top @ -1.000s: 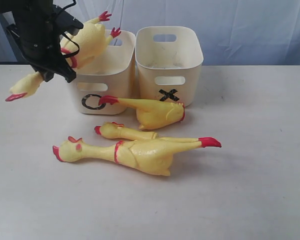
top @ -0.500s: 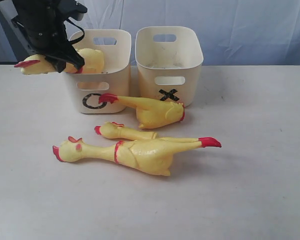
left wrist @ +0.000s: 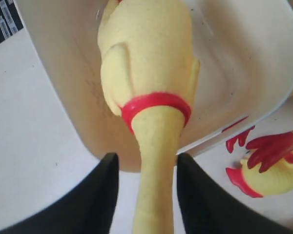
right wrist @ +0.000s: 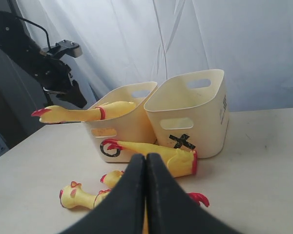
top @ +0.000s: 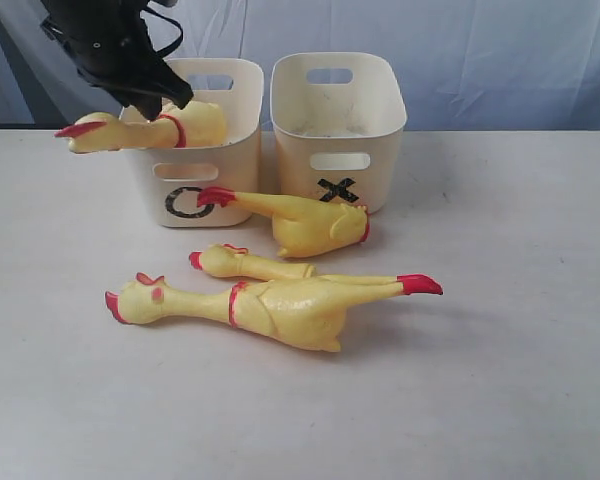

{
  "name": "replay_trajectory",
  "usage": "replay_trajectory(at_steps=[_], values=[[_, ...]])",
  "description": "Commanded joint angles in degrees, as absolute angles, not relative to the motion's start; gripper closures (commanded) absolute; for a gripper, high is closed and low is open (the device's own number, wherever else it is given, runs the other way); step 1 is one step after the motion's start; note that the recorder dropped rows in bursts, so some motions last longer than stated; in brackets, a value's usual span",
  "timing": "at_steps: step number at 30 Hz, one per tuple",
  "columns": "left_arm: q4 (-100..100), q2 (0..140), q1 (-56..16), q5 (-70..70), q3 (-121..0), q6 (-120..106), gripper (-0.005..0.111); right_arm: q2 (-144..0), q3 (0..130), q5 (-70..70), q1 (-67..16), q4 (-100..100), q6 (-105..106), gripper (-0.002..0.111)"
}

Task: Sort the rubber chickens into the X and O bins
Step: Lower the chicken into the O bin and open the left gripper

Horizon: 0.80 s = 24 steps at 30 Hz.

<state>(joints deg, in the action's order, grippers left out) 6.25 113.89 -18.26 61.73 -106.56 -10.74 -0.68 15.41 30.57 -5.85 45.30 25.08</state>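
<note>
Now the left gripper (left wrist: 146,163) is open just above the neck of a long rubber chicken (top: 200,125), which lies over the rim of the O bin (top: 242,175). The right gripper (right wrist: 146,163) is squeezed closed, holding nothing.

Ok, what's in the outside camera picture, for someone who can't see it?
A yellow rubber chicken lies across the rim of the O tub, head sticking out, with a black robot gripper just above its neck. The X tub stands beside it; a whole chicken and two broken pieces lie on the table.
</note>
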Motion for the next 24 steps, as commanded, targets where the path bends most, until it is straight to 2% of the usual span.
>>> replay_trajectory(at_steps=[1,6,14,17,21,24], values=[[5.6,113.6,-18.4,60.7,-107.3,-10.5,0.056,-1.0,15.8,30.2,-6.0,45.3,25.4,0.109],[5.6,113.4,-18.4,60.0,-107.4,-10.5,0.044,-1.0,15.8,30.2,-6.0,45.3,25.4,0.109],[-2.1,111.5,-18.4,59.5,-109.0,-12.7,0.044,-1.0,15.8,30.2,-6.0,45.3,25.4,0.109],[-5.1,110.7,-18.6,60.5,-109.0,-16.0,0.049,-1.0,15.8,30.2,-6.0,45.3,25.4,0.109],[-5.7,109.7,-19.7,61.7,-109.0,-18.1,0.062,-1.0,15.8,30.2,-6.0,45.3,25.4,0.109],[-6.0,109.2,-20.9,61.8,-109.0,-17.9,0.067,-1.0,15.8,30.2,-6.0,45.3,25.4,0.109]])
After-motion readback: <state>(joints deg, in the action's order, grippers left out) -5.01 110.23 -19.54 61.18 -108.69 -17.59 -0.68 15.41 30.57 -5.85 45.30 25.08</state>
